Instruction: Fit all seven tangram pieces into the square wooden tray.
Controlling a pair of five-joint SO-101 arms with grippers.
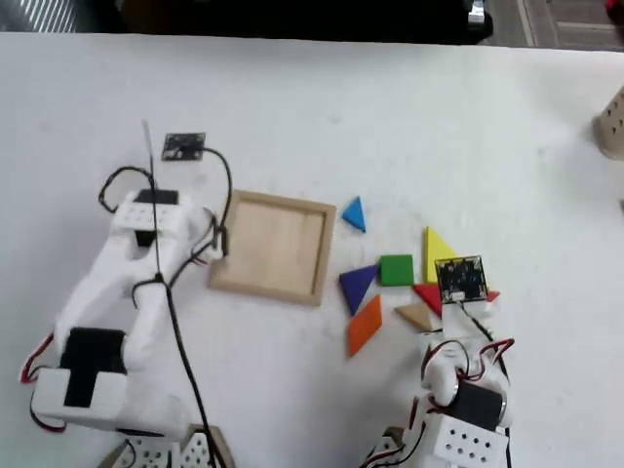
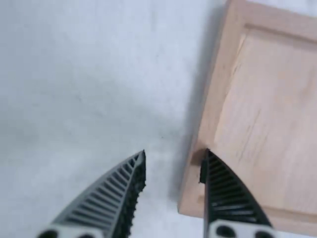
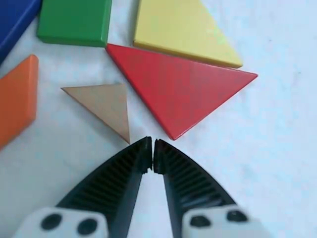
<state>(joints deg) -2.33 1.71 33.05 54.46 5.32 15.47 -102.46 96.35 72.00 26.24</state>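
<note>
- High view has the square wooden tray [image 1: 268, 289] left of centre on the table [image 1: 409, 117], its bed bare. All the pieces lie loose to its right, none fitted yet.
- Count: one tray and seven pieces, made up of five triangles, one square and one parallelogram.
- The pieces are the small blue triangle [image 1: 354, 214] farthest off, the yellow triangle [image 1: 436, 249], the green square [image 1: 396, 269], the darker blue triangle [image 1: 357, 285], the orange parallelogram [image 1: 365, 325], the tan triangle [image 3: 104, 101] and the red triangle [image 3: 178, 94].
- Left gripper [image 2: 173, 161] is partly open and holds nothing. One fingertip is at the tray's left rim, the other over bare table.
- Right gripper [image 3: 152, 151] has its tips pressed together on nothing, just near of the red and tan triangles' corners.
- Handling, as a judgement: the pieces look thin, stiff, light and smooth-faced, so they would likely skate if pushed.
- A pinch across two opposite edges seems safer than one at a sharp corner.
- The tray is rigid but probably light enough to shift when nudged.
</note>
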